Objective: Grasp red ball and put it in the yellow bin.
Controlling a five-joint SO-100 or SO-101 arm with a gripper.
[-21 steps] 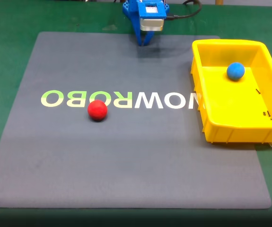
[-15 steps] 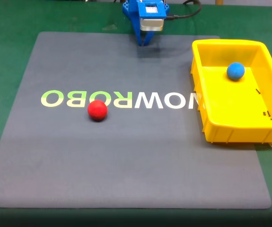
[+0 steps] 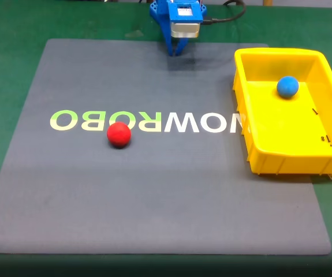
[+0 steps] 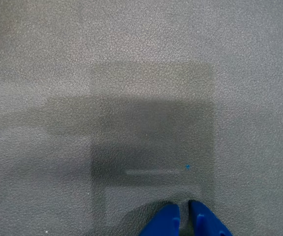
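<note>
My end effector hangs nearly closed and empty at the mat's far edge, since the red ball lies well apart from the yellow bin.

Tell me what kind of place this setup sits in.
Probably a robotics lab or demo bench: a grey mat printed with a logo lies on a green table, with a blue arm's gripper, a red ball and a yellow bin.

A grey mat on the green table carries the red ball and yellow bin.
</note>
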